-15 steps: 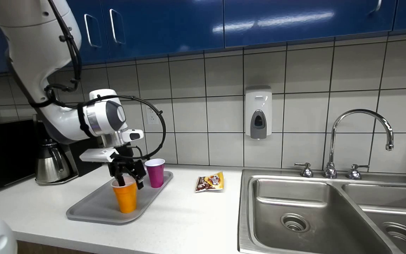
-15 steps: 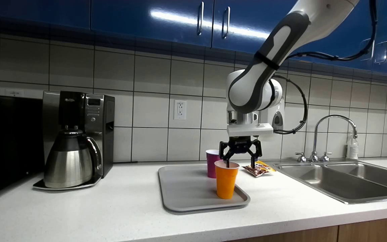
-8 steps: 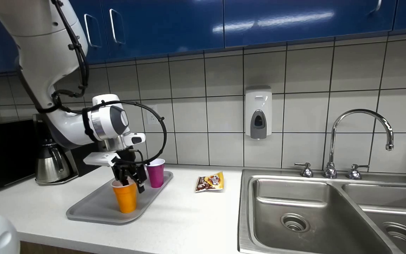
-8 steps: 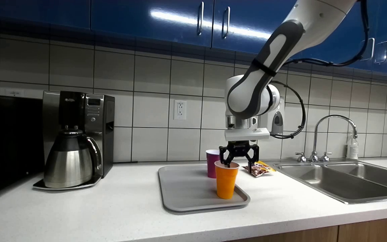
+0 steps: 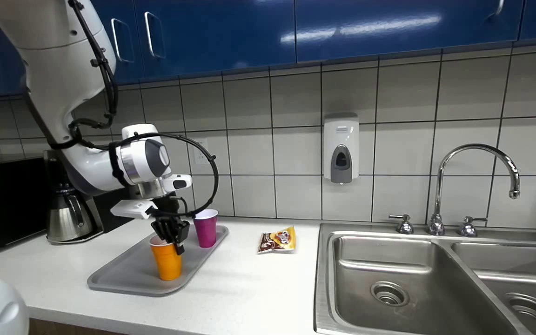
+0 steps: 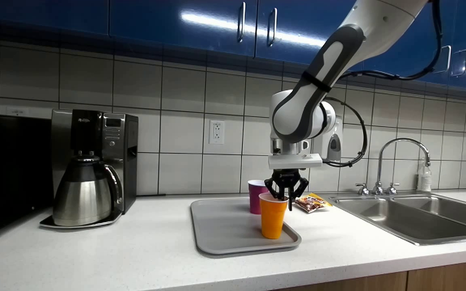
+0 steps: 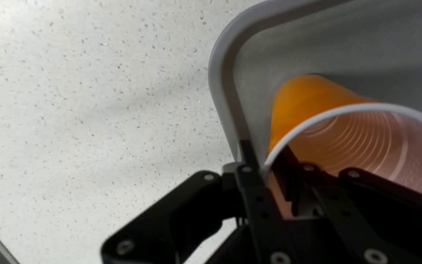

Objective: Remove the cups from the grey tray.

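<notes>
- Near a rounded corner of the grey tray (image 6: 221, 226), the orange cup (image 6: 272, 224) stands with its base on the tray floor, upright or nearly so.
- At its rim, the black gripper (image 6: 287, 201) points downward from the end of the white arm (image 6: 303, 105).
- The fingers (image 7: 247, 156) are drawn close together and grasp the cup by its wall; in the wrist view one sits inside the mouth and one outside, with the white rim between them. How firmly they press, I cannot tell.
- Farther back, toward the tiled wall (image 6: 182, 173), the magenta cup (image 6: 254, 199) stands upright on the same tray, apart from the fingers; in an exterior view the orange cup hides part of it.
- On the white countertop (image 5: 249, 284), between the tray and the steel sink (image 5: 326, 279), lies a small yellow-and-brown packet (image 5: 277, 240).
- Over the sink curves a chrome faucet (image 5: 437, 200); nearby, a soap dispenser (image 5: 341, 149) is fixed to the tiles, with blue cabinets (image 5: 226, 32) overhead.
- Well apart from the cups, on the tray's other side, a black-and-steel coffee pot (image 6: 82, 202) stands on the base of a coffee maker (image 6: 113, 153).
</notes>
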Available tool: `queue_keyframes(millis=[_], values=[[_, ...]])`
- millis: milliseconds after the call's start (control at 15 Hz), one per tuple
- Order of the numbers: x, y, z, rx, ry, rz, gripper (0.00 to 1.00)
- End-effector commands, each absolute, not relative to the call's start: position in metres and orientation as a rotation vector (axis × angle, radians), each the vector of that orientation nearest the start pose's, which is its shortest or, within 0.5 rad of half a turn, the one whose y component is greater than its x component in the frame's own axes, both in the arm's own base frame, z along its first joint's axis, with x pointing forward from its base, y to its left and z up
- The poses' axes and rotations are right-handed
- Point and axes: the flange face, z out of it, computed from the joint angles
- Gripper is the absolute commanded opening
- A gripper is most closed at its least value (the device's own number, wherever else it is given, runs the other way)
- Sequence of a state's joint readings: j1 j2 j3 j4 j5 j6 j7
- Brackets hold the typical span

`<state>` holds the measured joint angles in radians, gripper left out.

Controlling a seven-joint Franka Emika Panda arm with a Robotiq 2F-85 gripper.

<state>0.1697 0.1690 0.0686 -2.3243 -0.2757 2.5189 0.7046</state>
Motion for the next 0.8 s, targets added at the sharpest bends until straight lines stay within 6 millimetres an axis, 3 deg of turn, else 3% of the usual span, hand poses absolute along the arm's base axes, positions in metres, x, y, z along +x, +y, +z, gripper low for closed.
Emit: queue_keyframes(millis=[0,733], values=[[0.509,0.127,0.282,-3.235,0.426,-0.205,0.00],[0.496,0.108,0.332,-3.201,0.465,-0.318,0.01]])
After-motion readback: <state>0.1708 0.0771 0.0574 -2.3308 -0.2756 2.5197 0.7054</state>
